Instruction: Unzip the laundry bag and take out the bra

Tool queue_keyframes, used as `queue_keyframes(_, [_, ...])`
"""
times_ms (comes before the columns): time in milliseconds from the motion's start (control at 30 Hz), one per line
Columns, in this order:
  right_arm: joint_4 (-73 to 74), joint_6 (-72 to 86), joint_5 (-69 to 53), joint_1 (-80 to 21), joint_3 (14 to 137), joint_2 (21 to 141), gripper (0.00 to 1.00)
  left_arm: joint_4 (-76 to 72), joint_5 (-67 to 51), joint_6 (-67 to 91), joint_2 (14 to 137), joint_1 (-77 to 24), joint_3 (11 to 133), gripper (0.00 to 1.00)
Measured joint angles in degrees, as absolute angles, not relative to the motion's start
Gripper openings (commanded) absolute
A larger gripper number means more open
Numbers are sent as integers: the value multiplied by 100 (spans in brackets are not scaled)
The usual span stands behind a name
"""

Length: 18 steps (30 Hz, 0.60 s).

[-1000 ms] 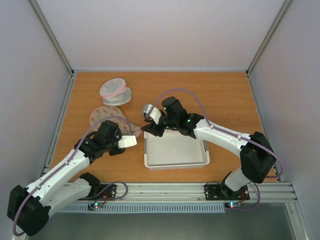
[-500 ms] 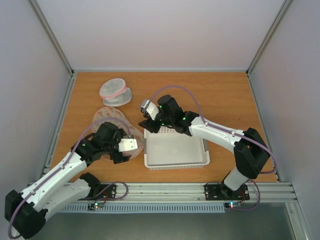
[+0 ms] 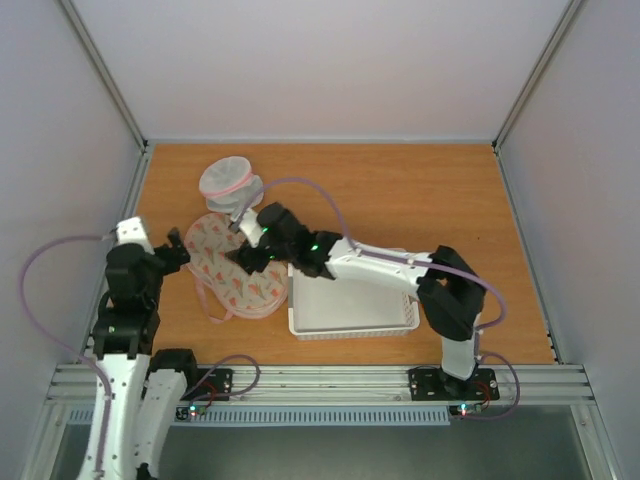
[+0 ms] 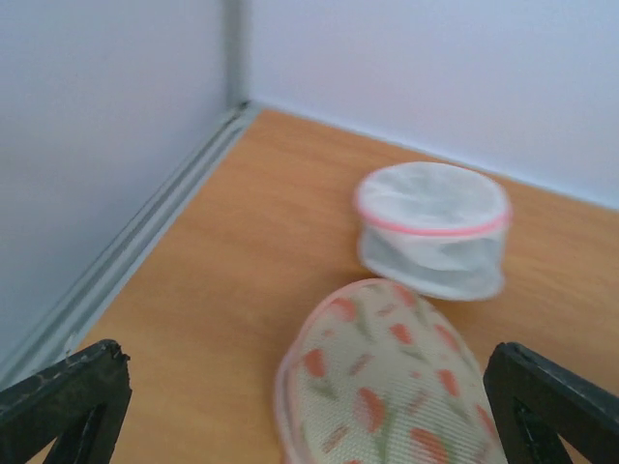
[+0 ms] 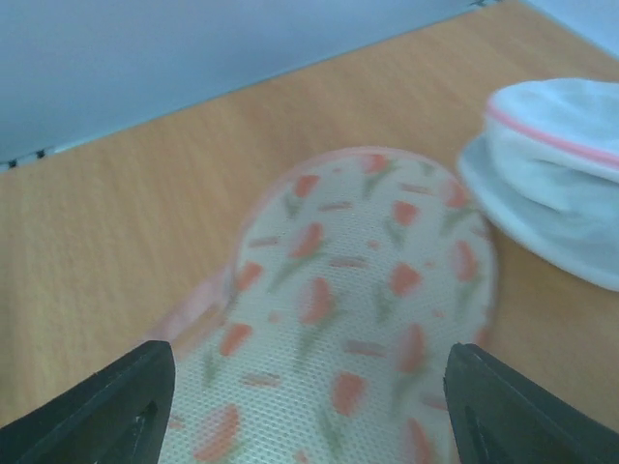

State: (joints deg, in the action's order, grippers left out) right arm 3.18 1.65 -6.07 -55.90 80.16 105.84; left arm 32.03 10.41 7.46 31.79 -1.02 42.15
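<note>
The laundry bag [image 3: 232, 268] lies flat on the table, cream with a pink-and-green print, and its pink loop strap [image 3: 209, 300] trails off the near side. The bag [image 4: 397, 377] fills the lower middle of the left wrist view and most of the right wrist view [image 5: 358, 309]. My left gripper [image 3: 176, 250] hangs open just left of the bag, holding nothing [image 4: 309, 411]. Over the bag's middle my right gripper [image 3: 243, 258] stands open, its fingers wide on either side [image 5: 314, 406]. The bra is hidden.
A small round white mesh pouch [image 3: 230, 182] with a pink rim sits behind the bag, also in the wrist views [image 4: 432, 227] [image 5: 556, 179]. A white basket [image 3: 352, 325] stands right of the bag. The left wall rail [image 3: 118, 240] runs close to my left arm.
My left arm has pulled back to the left off the bag and its gripper has opened. My right gripper has swung left from the basket's corner to over the bag and opened wider.
</note>
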Motion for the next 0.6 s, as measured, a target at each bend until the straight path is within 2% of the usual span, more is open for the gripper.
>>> queue_keyframes(33, [351,167,-521,-5723,8138,10720,96,3199,1079,1100,2995,141,4036,99])
queue_keyframes(67, [386,148,-429,-5861,8281,10866,98,3229,1135,1437,2840,364,3841,100])
queue_keyframes(300, [808,-349,438,-6598,9052,11856,98,3448,1295,3046,2364,1282,2749,99])
queue_keyframes(600, [1610,-838,1441,-7035,10409,13159,98,3210,1529,3395,1737,1675,2390,99])
